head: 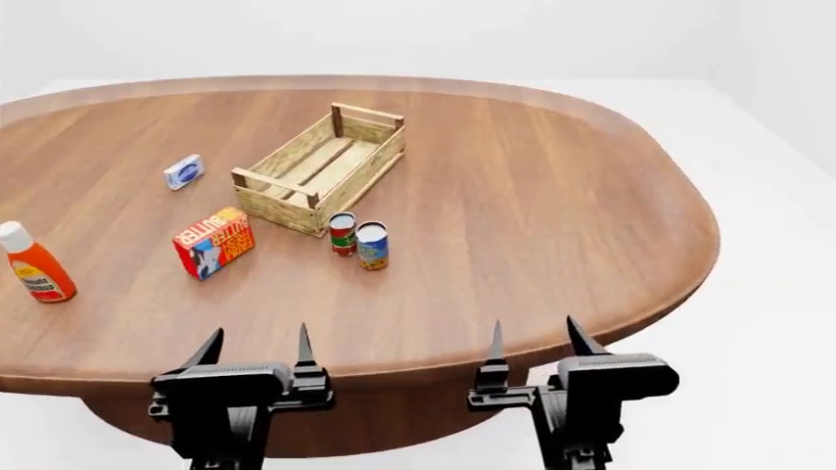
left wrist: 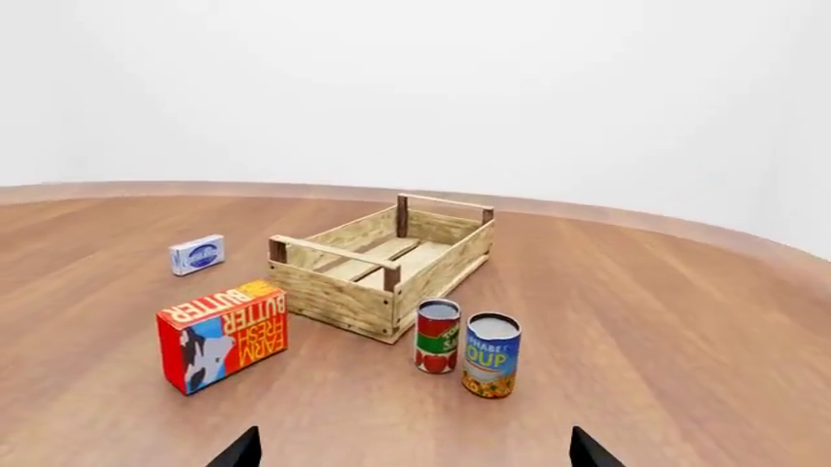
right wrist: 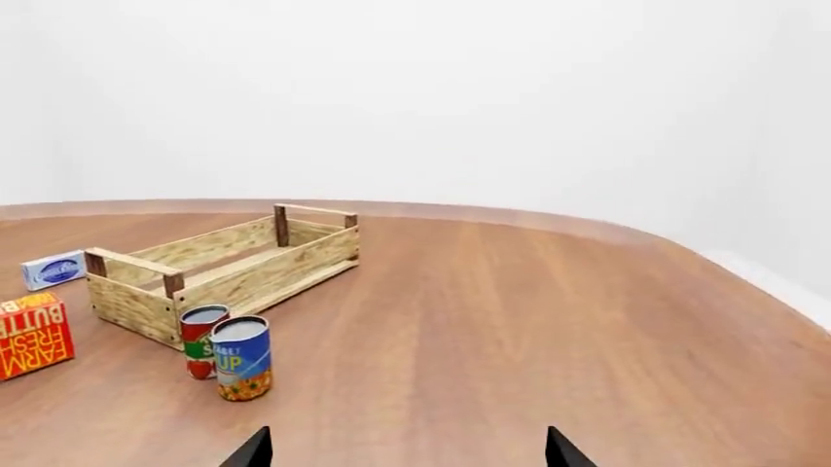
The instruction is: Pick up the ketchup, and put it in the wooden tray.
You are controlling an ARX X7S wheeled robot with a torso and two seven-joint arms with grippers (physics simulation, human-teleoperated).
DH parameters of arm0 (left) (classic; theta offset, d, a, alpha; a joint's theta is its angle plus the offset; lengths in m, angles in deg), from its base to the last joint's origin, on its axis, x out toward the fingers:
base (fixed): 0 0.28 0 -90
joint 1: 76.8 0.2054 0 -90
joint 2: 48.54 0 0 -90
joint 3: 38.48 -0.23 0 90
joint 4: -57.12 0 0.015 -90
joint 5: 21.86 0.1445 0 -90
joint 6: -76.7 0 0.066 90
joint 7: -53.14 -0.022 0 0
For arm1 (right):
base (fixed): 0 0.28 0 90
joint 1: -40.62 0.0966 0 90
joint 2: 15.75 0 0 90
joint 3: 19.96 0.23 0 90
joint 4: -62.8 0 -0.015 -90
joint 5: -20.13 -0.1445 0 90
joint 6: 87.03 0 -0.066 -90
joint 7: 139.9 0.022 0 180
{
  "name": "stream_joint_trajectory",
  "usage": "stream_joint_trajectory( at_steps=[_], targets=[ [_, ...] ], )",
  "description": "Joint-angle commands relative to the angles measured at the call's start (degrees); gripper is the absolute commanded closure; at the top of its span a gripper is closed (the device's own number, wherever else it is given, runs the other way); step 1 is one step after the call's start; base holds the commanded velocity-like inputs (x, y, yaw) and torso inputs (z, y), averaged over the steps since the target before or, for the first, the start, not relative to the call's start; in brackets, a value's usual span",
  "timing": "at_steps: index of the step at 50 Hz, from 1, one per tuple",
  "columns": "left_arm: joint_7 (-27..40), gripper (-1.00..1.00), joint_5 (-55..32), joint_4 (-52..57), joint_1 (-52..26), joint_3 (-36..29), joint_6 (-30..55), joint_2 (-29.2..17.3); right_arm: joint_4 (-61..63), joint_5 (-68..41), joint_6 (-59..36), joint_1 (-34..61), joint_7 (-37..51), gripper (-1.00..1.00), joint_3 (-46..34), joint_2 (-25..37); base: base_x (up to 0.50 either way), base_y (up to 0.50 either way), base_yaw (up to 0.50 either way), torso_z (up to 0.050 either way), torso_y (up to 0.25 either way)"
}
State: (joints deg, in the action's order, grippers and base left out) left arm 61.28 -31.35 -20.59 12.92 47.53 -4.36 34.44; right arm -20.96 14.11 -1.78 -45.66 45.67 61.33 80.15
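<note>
Ketchup [head: 35, 266] stands upright way out at nine o'clock on the table [head: 549, 196], well apart from the wooden tray [head: 320, 166] at twelve. Left gripper [head: 256, 354] and right gripper [head: 535, 343] hover wide apart, empty, at the near edge.

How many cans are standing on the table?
2: a red-labelled can and a blue-labelled can, side by side just in front of the wooden tray. None seems hidden.
</note>
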Motion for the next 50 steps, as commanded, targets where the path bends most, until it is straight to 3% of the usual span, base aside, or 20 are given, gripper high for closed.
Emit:
stream_joint_trajectory(
  at_steps=[1, 9, 34, 50],
  targets=[
    [1.0, -1.00, -1.3, 2.5, -0.1, 0.3, 1.6, -1.0, 0.5, -3.5, -0.2, 0.5, 0.0, -1.00, 0.2, 0.1, 0.00, 0.00, 0.00, 0.000, 0.000],
    [1.5, -1.00, -1.8, 2.5, -0.6, 0.3, 1.7, -1.3, 1.6, -4.4, -0.5, 1.6, -0.4, -1.00, -0.5, 0.9, 0.00, 0.00, 0.05, 0.000, 0.000],
    [5.4, -1.00, -3.0, 6.5, -4.4, 0.8, 5.7, -1.8, 6.8, -5.0, -6.9, 5.1, -1.8, -1.00, -1.3, 6.6, 0.00, 0.00, 0.50, 0.000, 0.000],
    [4.0, -1.00, -4.9, 8.7, -14.6, -2.8, 14.9, -3.3, 8.4, -6.0, -13.1, 9.9, -1.9, -1.00, -1.9, 8.1, 0.00, 0.00, 0.50, 0.000, 0.000]
  ],
)
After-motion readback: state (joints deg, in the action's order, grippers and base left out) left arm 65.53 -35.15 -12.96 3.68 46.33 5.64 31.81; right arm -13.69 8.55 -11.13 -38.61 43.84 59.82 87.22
